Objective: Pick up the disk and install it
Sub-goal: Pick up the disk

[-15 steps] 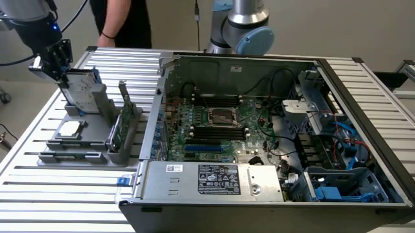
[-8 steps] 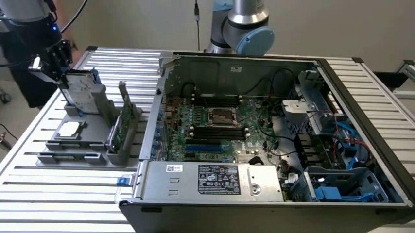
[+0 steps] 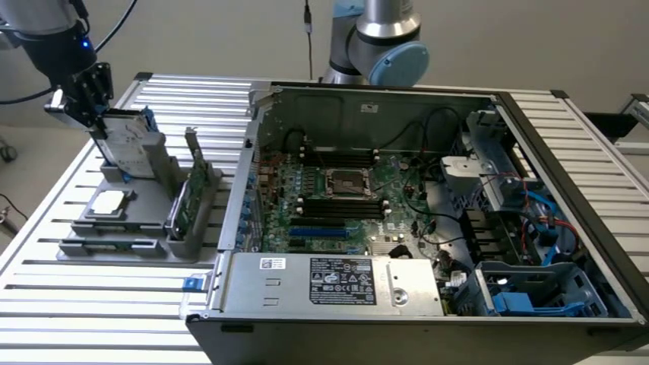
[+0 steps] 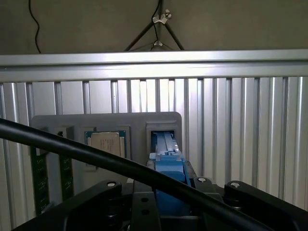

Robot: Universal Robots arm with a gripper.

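The disk [image 3: 130, 142] is a silver drive with a white label in a blue carrier. It stands on edge in the back slot of a grey holder [image 3: 152, 194] at the exterior view's left. My gripper [image 3: 97, 124] comes down on its upper end from the exterior view's left, with the fingers closed on the carrier's two sides. In the wrist view the blue carrier [image 4: 168, 161] runs between the black finger bases of my gripper [image 4: 168, 195], and its far end sits in the holder's slot [image 4: 163, 127].
The holder also carries a small square silver chip [image 3: 109, 201] and an upright green circuit card [image 3: 193, 194]. An open computer case [image 3: 426, 228] lies at the exterior view's right, with blue drive bays [image 3: 527, 296] in its near corner. A black cable [image 4: 96, 156] crosses the wrist view.
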